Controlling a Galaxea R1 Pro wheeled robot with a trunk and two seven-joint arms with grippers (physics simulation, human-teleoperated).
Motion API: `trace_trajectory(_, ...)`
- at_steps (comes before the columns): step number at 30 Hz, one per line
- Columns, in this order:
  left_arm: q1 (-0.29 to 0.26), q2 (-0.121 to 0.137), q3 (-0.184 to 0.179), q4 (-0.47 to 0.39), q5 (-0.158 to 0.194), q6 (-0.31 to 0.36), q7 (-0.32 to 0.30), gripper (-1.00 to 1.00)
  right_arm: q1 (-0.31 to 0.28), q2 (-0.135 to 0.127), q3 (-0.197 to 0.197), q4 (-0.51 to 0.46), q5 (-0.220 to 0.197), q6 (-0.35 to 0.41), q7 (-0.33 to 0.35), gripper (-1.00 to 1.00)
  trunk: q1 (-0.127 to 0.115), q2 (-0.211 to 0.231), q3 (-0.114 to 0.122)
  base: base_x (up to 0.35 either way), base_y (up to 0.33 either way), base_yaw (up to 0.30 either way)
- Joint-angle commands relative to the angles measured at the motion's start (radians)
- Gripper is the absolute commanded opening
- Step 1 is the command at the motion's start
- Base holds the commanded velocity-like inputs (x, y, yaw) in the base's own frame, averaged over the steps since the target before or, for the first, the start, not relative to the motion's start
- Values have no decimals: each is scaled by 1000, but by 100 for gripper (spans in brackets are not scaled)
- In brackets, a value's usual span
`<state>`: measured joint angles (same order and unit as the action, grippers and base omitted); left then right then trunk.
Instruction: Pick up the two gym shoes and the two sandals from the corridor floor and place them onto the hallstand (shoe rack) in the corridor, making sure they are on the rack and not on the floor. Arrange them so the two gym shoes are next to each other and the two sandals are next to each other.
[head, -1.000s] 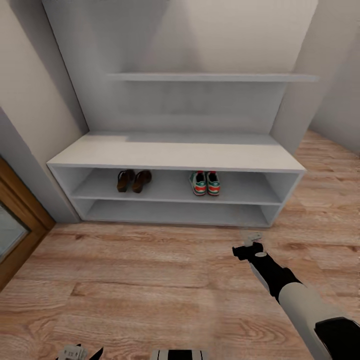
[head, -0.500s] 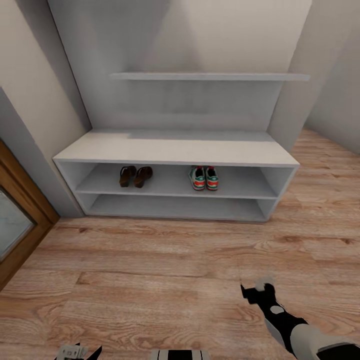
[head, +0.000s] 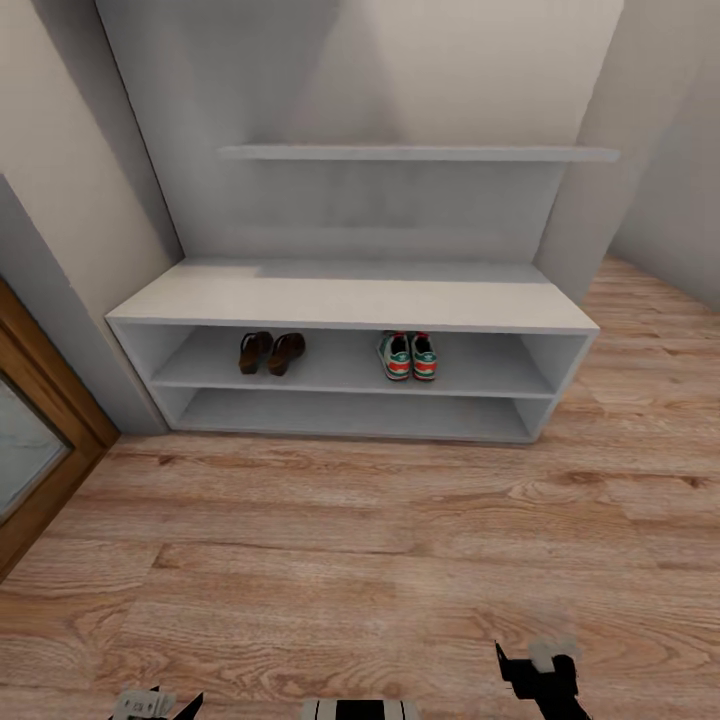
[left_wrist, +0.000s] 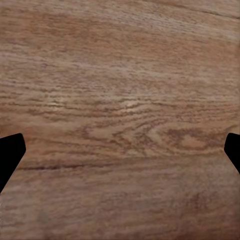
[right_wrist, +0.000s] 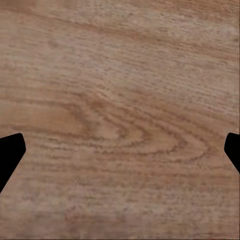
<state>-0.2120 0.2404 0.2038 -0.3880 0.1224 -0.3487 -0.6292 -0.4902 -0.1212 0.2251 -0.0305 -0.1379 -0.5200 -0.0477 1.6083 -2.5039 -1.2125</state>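
The two gym shoes (head: 408, 356) stand side by side on the upper shelf of the white hallstand (head: 350, 300), right of its middle. On the same shelf, to the left, the two sandals (head: 271, 352) sit next to each other. My right gripper (head: 540, 662) hangs low over the corridor floor (head: 330, 560) at the head view's bottom right, far from the rack. Its dark fingertips (right_wrist: 10, 155) stand wide apart over bare planks, so it is open and holds nothing. My left gripper (head: 155, 703) peeks in at the bottom left; its fingertips (left_wrist: 10, 157) are likewise spread, open and holding nothing.
A thin floating shelf (head: 415, 153) hangs on the wall above the rack. A wooden door frame (head: 45, 410) stands at the left, and grey walls close in both sides. Wood flooring stretches between me and the rack.
My right arm has drawn back and down toward the view's bottom edge. From a second ago the whole view also shifted slightly, so the camera moved. The shoes stay put.
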Motion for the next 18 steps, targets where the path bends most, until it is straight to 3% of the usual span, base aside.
trace_trajectory(1,0,0,4,1,6,2,-9,100,16,0,9,0,-18,-17,-2,100,0,0,-1,0,0,0)
trace_trajectory(11,0,0,5,1,7,2,-9,100,52,6,8,1,-106,-40,0,100,0,0,-1,0,0,0)
trace_trajectory(18,0,1,5,1,7,2,-8,100,56,14,9,1,-128,-42,1,100,0,0,-1,0,0,0)
